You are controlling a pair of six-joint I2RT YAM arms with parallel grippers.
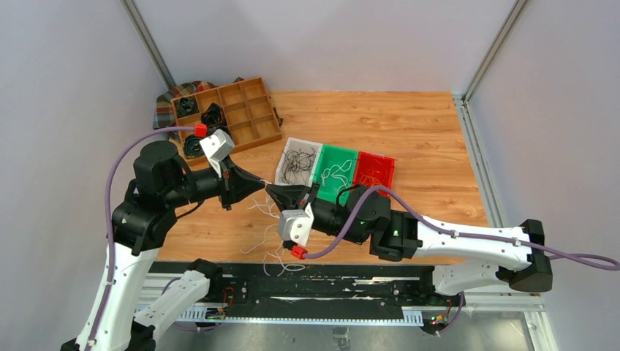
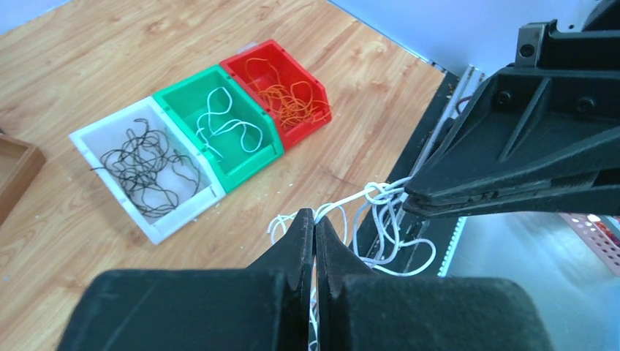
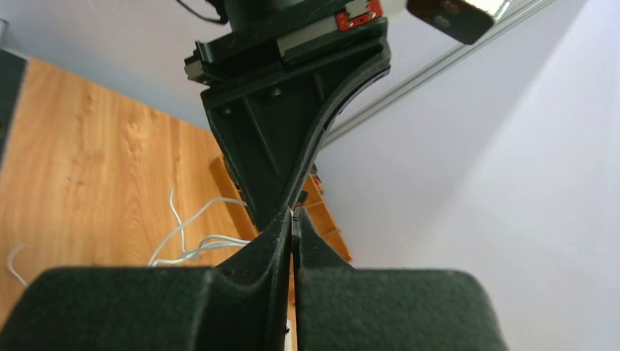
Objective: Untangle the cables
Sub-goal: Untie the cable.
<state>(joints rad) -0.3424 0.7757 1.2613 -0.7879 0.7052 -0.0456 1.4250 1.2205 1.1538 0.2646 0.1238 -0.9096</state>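
A tangle of white cables hangs between my two grippers above the table's near edge, loose strands trailing down. My left gripper is shut on a white strand at its tips. Facing it tip to tip, my right gripper is shut on the strands just beside a small knot. In the right wrist view my right gripper pinches a thin white strand. More cables lie sorted: black ones, white ones, orange ones.
Three bins stand side by side mid-table: white, green, red. A wooden compartment tray with black coiled rolls sits at the back left on a plaid cloth. A black rail runs along the near edge.
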